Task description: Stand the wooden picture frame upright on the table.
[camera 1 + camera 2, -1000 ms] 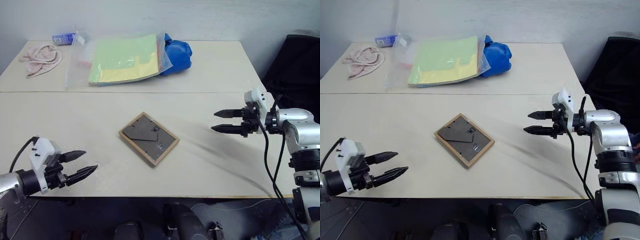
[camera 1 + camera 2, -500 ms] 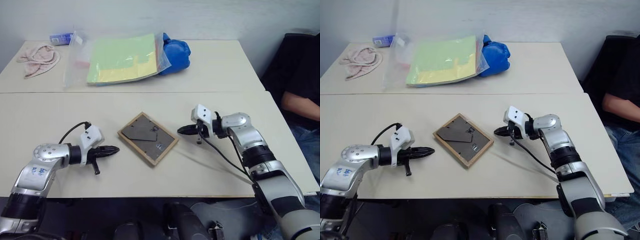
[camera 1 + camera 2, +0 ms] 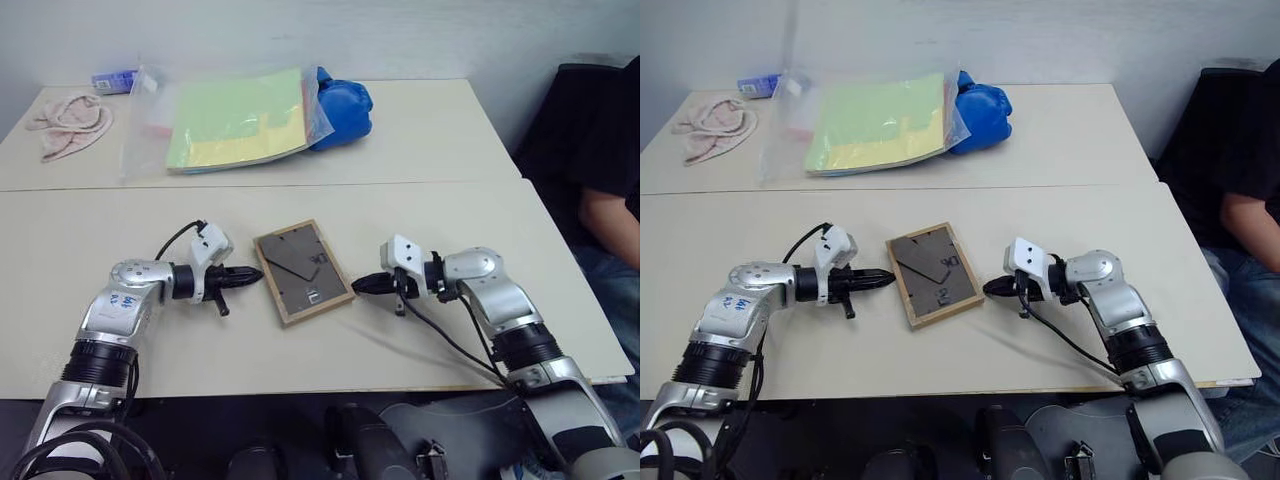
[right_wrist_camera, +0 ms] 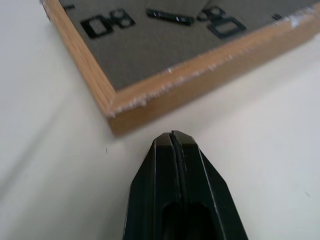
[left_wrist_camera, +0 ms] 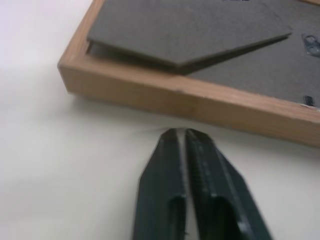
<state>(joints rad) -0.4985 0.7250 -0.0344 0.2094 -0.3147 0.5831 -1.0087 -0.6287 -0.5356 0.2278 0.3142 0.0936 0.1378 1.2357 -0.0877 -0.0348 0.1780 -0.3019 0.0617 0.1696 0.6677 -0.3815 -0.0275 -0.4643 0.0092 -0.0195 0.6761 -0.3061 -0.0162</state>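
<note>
Both grippers closed in on the frame [image 3: 302, 271], which turned; left [image 3: 258, 272] and right [image 3: 356, 285] jaws together. Light, stiff; grip its edges.

Blue handwritten marks on the left arm.

At the far end lies a clear plastic sleeve [image 3: 225, 125] with green and yellow paper [image 3: 240, 118] inside, and a blue boxing glove [image 3: 341, 102] touches its right edge. A crumpled pink cloth [image 3: 68, 120] sits well off to the left, with a small blue-and-white packet [image 3: 113, 80] just behind it. On the right, a person in a black top [image 3: 600, 170] sits beside the tabletop, one forearm [image 3: 610, 218] showing.
</note>
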